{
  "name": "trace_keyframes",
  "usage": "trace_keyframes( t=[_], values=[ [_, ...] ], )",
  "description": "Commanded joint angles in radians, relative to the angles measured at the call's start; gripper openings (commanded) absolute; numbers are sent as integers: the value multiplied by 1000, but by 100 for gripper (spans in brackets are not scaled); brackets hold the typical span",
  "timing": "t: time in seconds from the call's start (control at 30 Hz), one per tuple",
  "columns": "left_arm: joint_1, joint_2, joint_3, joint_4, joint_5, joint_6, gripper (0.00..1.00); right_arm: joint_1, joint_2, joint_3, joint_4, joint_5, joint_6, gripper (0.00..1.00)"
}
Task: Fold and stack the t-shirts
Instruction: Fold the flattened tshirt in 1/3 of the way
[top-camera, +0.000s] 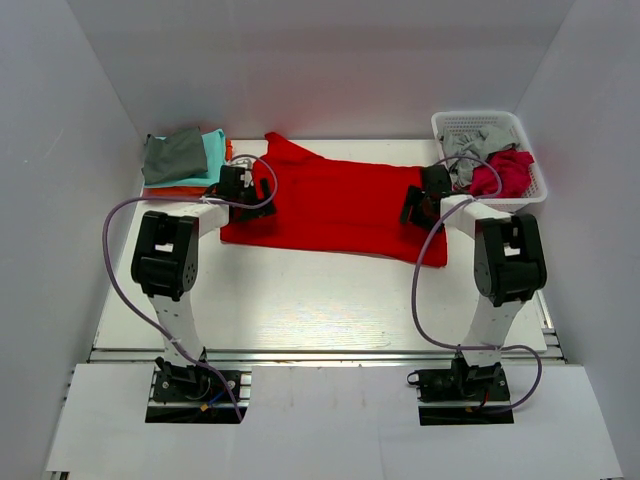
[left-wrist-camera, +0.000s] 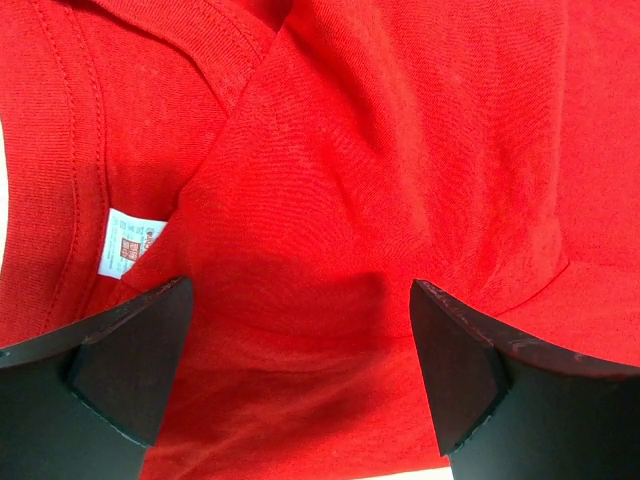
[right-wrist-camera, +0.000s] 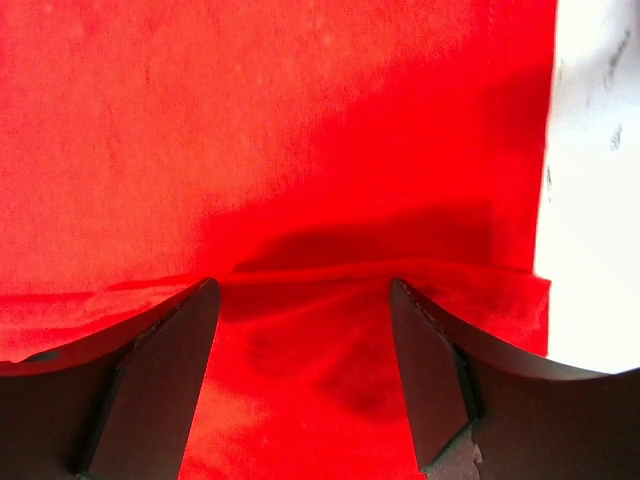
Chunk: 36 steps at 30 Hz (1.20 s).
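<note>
Bright red soft-cloth t-shirt (top-camera: 340, 205) lies spread mid-table, long axis left to right, on the white table top (top-camera: 300, 300). Left gripper (top-camera: 240, 188) is over the shirt's left, neck end. Its jaws are spread wide with nothing pinched, and red cloth fills the gap in the left wrist view. Small white neck label (left-wrist-camera: 122, 245) with red print sits just beside the left finger (left-wrist-camera: 130, 370); print too small to read, no brand legible. Right gripper (top-camera: 420, 205) is over the shirt's right end, jaws also released, straddling a raised red fold (right-wrist-camera: 300, 272). Far-left stack: grey t-shirt (top-camera: 175, 155) on teal t-shirt (top-camera: 213, 147) on orange t-shirt (top-camera: 170, 189). White plastic mesh basket (top-camera: 480, 120) far right holds a crumpled grey shirt (top-camera: 470, 145) and a crimson shirt (top-camera: 500, 175).
</note>
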Motion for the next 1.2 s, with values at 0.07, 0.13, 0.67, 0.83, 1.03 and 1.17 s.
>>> trace_keyframes(
  t=[0.07, 0.13, 0.67, 0.83, 1.03, 1.17],
  values=[
    [10, -82, -64, -46, -30, -13, 100, 14, -149, -122, 32, 4, 5, 74],
    [10, -119, -105, -46, -30, -25, 100, 15, -192, -179, 21, 7, 36, 76],
    [-5, -643, -585, -483, -148, -293, 100, 21, -632, -703, -141, -185, 153, 76],
    [-14, -855, -537, -493, -151, -248, 100, 38, -832, -665, -93, -205, 18, 90],
    [-15, -796, -327, -321, -78, -116, 100, 41, -875, -579, 3, -274, -22, 90],
    [-57, -572, -160, -350, -82, 5, 100, 40, -855, -578, 29, -266, -22, 90]
  ],
)
